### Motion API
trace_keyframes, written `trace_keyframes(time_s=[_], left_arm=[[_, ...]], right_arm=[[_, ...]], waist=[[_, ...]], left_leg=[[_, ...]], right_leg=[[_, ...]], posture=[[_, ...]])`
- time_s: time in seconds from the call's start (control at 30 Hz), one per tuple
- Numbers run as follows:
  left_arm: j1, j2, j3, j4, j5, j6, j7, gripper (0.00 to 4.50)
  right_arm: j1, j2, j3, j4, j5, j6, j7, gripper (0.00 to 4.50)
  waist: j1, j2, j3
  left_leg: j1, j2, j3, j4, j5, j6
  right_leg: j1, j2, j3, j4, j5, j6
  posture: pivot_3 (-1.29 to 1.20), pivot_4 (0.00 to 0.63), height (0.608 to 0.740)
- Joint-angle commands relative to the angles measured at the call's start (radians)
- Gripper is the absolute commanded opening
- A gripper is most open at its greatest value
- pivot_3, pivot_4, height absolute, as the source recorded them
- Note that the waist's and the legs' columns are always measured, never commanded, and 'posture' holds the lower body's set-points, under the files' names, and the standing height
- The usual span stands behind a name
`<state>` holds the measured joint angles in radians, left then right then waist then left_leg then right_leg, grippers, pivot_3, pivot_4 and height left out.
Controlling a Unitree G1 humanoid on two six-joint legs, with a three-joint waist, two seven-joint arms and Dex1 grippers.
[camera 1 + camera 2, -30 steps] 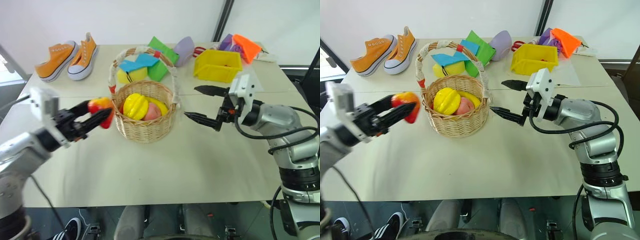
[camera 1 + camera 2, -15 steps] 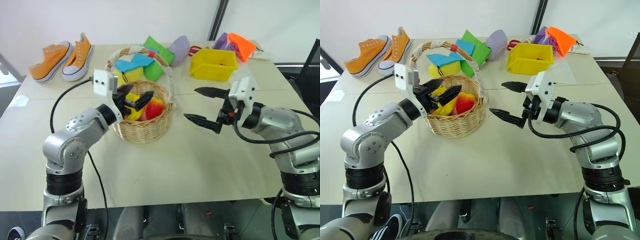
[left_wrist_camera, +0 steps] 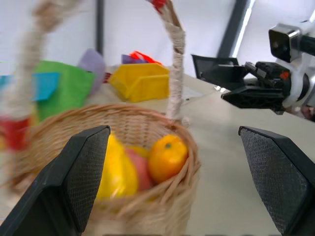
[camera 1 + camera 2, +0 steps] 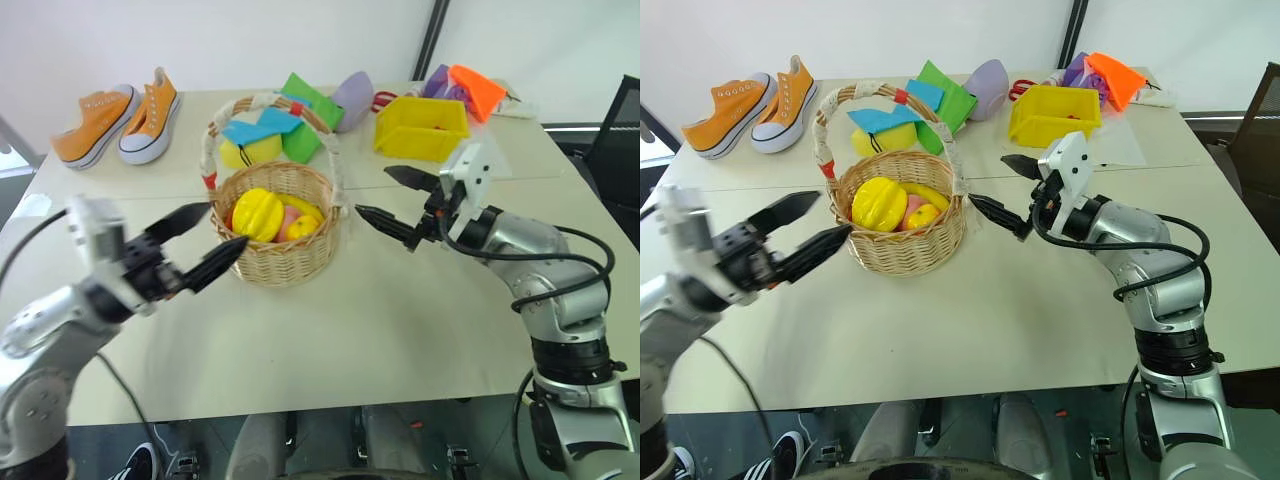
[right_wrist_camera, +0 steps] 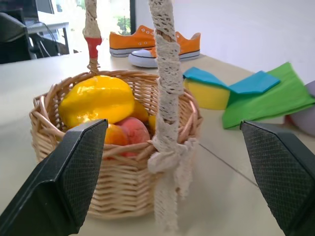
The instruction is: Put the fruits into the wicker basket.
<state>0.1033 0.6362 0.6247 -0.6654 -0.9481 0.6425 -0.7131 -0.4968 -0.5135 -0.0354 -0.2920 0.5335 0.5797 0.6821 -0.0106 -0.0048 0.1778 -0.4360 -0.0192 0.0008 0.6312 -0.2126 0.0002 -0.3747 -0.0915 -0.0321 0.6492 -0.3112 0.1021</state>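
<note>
**Both grippers empty beside the filled basket**

Left gripper (image 4: 200,243) spread wide, holding nothing, just left of the wicker basket (image 4: 285,262); right gripper (image 4: 385,197) equally wide and empty at its right rim; the fruits (image 4: 258,213) lie inside; bare table (image 4: 380,320) on the near side.

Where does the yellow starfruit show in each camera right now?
Left eye: starfruit in the wicker basket, left-centre.
Right eye, same spot.
Left wrist: yellow at the basket's left, partly behind a finger.
Right wrist, large, upper left.
Shared landmark: the basket's arched handle.
</note>
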Motion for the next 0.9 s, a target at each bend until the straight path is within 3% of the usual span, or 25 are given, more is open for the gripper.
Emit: trace_keyframes(time_s=[0.03, 0.2, 0.6, 0.7, 0.9], left_arm=[[0.076, 0.019, 0.142, 0.009, -0.020, -0.083, -0.084, 4.48], [0.215, 0.006, 0.258, 0.107, 0.030, -0.171, -0.158, 4.48], [0.299, -0.049, 0.224, 0.125, 0.036, -0.279, -0.189, 4.48], [0.306, -0.053, 0.215, 0.132, 0.042, -0.294, -0.190, 4.50], [0.306, -0.053, 0.183, 0.125, 0.039, -0.304, -0.187, 4.50]], right_arm=[[-0.036, 0.040, 0.020, -0.014, -0.019, 0.006, -0.054, 4.50], [-0.070, 0.144, 0.060, 0.022, -0.073, -0.001, -0.160, 4.50], [-0.127, 0.269, 0.117, 0.124, -0.181, -0.054, -0.227, 4.50], [-0.127, 0.280, 0.115, 0.129, -0.195, -0.054, -0.235, 3.59], [-0.126, 0.287, 0.111, 0.126, -0.201, -0.052, -0.228, 0.44]], waist=[[0.001, 0.000, 0.000], [-0.004, 0.000, 0.000], [-0.009, 0.001, 0.000], [-0.009, 0.001, 0.000], [-0.009, 0.001, 0.000]], left_leg=[[0.000, 0.000, 0.000, 0.000, 0.000, 0.000], [0.000, -0.001, 0.000, -0.001, -0.001, 0.000], [0.000, -0.001, 0.000, -0.003, -0.001, 0.000], [0.000, -0.001, 0.000, -0.003, -0.001, 0.000], [0.000, -0.001, 0.000, -0.003, -0.001, 0.000]], right_leg=[[0.000, 0.000, 0.000, 0.000, -0.001, -0.002], [-0.001, -0.002, 0.000, -0.001, -0.001, -0.003], [-0.006, -0.002, 0.000, -0.001, -0.001, -0.003], [-0.006, -0.002, 0.000, 0.000, -0.001, -0.003], [-0.007, -0.003, 0.000, 0.000, -0.001, -0.003]], posture=[[0.00, 0.150, 0.740], [0.00, 0.150, 0.740], [0.00, 0.150, 0.740], [0.00, 0.150, 0.740], [0.00, 0.150, 0.740]])
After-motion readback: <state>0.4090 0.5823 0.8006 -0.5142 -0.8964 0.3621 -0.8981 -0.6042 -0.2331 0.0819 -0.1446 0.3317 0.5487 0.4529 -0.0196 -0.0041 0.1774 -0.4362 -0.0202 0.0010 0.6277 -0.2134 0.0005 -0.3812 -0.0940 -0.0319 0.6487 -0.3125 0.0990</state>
